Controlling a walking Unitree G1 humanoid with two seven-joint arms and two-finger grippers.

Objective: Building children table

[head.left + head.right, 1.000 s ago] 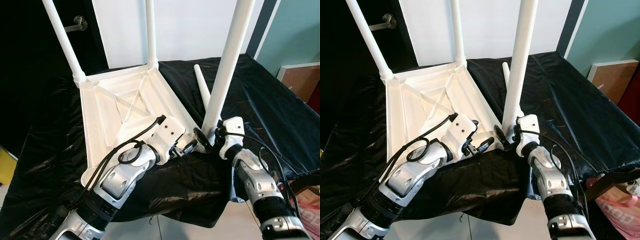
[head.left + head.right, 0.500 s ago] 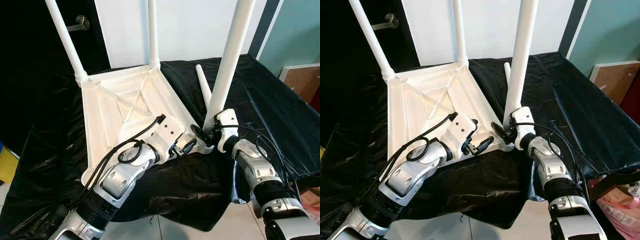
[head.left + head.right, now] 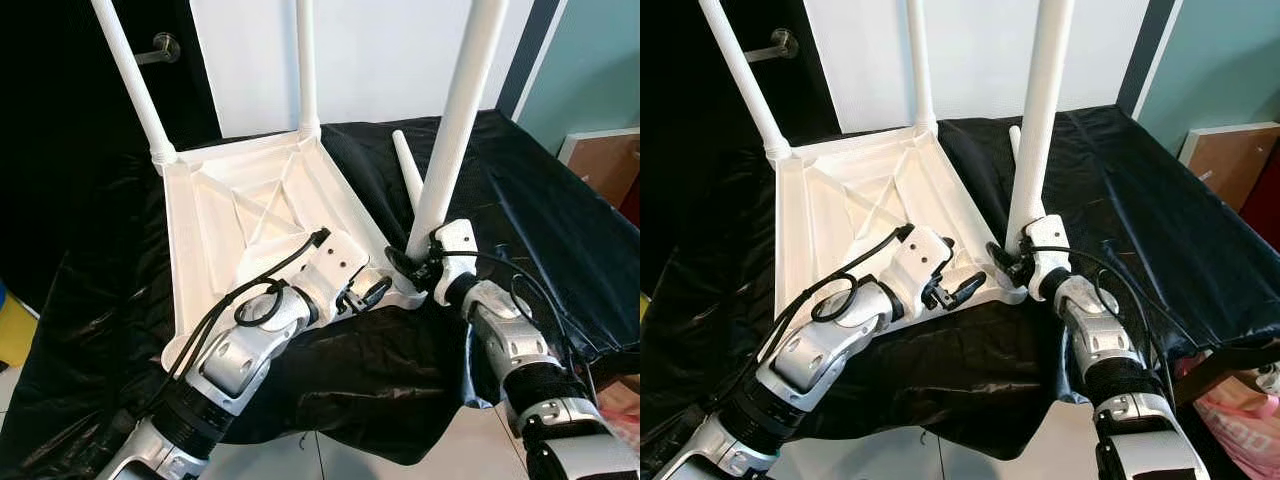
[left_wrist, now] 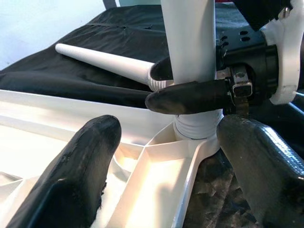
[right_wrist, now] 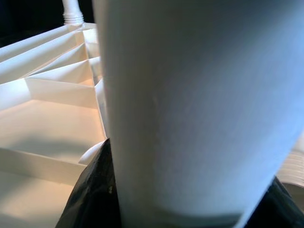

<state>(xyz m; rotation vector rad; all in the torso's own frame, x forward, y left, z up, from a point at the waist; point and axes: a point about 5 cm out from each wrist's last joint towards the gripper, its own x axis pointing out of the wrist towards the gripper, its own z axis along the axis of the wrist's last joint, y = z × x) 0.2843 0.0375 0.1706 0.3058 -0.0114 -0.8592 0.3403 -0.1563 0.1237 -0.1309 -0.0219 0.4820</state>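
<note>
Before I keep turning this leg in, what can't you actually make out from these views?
- Thread seating: in the left wrist view the right gripper wraps the near leg above its socket, so depth of engagement is hidden.
- Leg tops: all three upright legs are cut off by the top edge of the head views.
- Front edge of the tabletop: partly covered by the left arm; the left gripper is open.
- Right wrist view: the leg is too close; its finger contact is unclear.
</note>
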